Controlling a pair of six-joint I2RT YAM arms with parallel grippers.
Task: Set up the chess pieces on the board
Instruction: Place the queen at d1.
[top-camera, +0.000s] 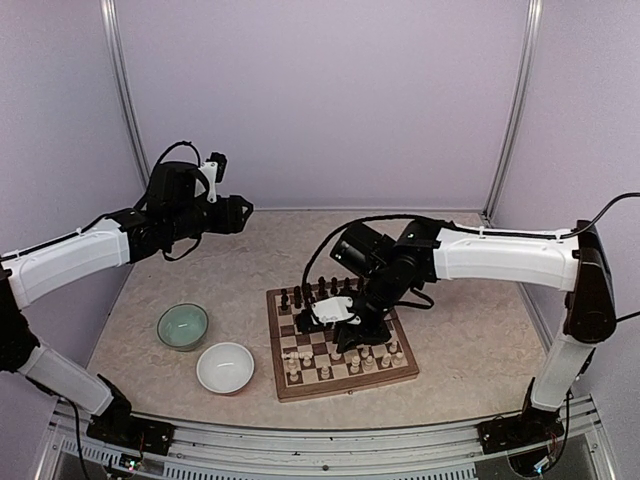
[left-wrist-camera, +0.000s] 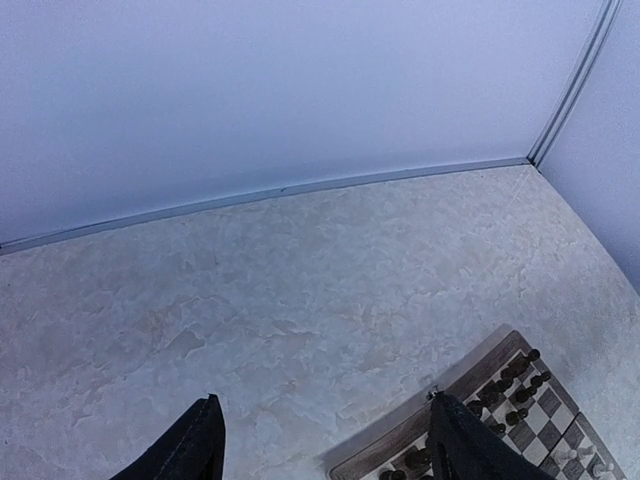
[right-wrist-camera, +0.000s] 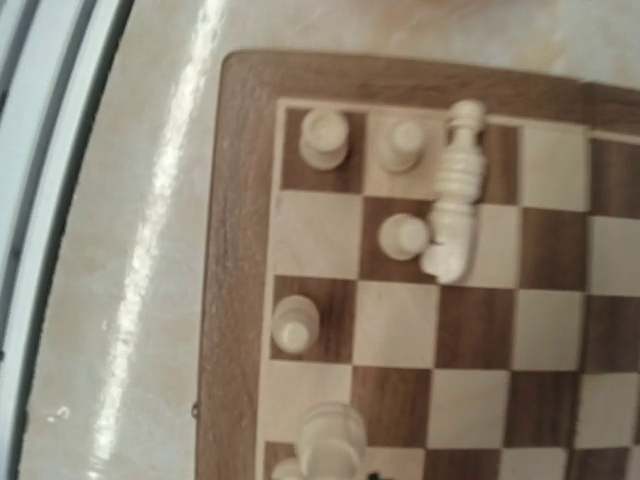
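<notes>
The left tool (top-camera: 236, 213) is hanging high over the far left of the desk (top-camera: 470, 320). Its fingers (left-wrist-camera: 190, 450) are standing wide apart with nothing between them. Below it and toward the arm bases, a green bowl (top-camera: 183, 326) and a white bowl (top-camera: 225, 367) are sitting side by side on the desk, the white one nearer. The right tool (top-camera: 352, 338) is reaching down over the middle of the board (top-camera: 345, 388), which is lying flat on the desk just right of the bowls. This tool is closed, and though its fingertips are barely showing in its wrist view, it is most likely pinching a cream piece. Beyond the right tool, dark pieces (top-camera: 315, 292) are standing along the board's far rows. On its near side, cream pieces (top-camera: 365, 360) are filling the near rows. This piece (right-wrist-camera: 328, 435) is showing blurred at the lower edge of the wrist view. Ahead of the tool, toward the board's corner, a tall cream piece (right-wrist-camera: 455, 190) is lying on its side across two squares, one end just beside a standing pawn (right-wrist-camera: 403, 237). Two more pawns (right-wrist-camera: 325, 138) are standing in the corner row beside its other end.
</notes>
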